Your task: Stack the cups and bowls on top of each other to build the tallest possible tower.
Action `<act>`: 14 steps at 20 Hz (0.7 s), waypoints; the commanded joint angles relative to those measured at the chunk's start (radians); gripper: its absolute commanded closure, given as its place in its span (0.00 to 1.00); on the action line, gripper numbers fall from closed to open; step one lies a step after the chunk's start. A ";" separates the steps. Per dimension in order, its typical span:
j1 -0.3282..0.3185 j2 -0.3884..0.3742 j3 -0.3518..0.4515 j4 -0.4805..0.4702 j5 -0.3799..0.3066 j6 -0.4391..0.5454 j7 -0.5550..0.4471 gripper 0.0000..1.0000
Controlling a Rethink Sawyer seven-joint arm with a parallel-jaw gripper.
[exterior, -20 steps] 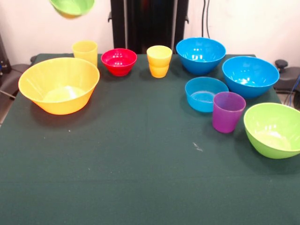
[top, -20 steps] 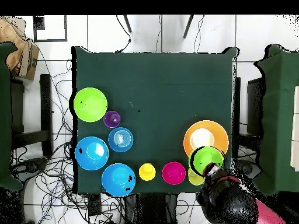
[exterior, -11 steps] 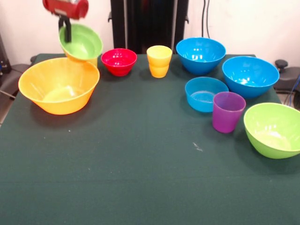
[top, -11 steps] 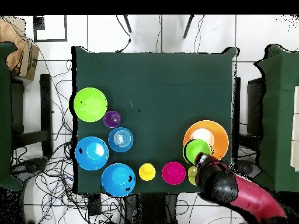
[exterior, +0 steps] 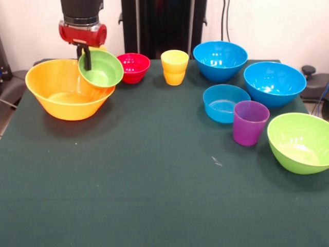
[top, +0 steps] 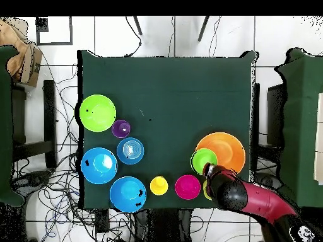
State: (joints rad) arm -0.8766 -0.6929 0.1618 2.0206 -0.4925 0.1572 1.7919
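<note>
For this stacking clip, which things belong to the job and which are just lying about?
Job: huge glossy orange-yellow bowl; small green bowl held by the gripper; small red bowl; two yellow cups; two large blue bowls; shallow blue bowl; purple cup; lime green bowl.

Lying about: floor cables.

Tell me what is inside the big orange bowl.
The small green bowl, held tilted by the gripper, hangs over the orange bowl's rim, partly inside. The visible orange floor looks bare; the part beneath the green bowl is hidden.
</note>
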 commanded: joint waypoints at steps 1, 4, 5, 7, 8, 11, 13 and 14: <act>-0.004 0.045 0.118 -0.057 -0.089 -0.028 -0.036 1.00; -0.017 0.043 0.135 -0.053 -0.097 -0.023 -0.034 1.00; -0.022 0.042 0.141 -0.050 -0.098 -0.022 -0.032 1.00; -0.034 0.041 0.155 -0.046 -0.101 -0.021 -0.029 1.00; -0.041 0.042 0.163 -0.044 -0.103 -0.019 -0.030 1.00; -0.068 0.039 0.192 -0.033 -0.104 -0.009 -0.035 1.00; -0.089 0.031 0.215 -0.024 -0.106 0.008 -0.047 1.00; -0.096 0.029 0.223 -0.020 -0.107 0.012 -0.049 1.00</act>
State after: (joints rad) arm -0.9575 -0.6878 0.2428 2.0196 -0.5377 0.1570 1.7919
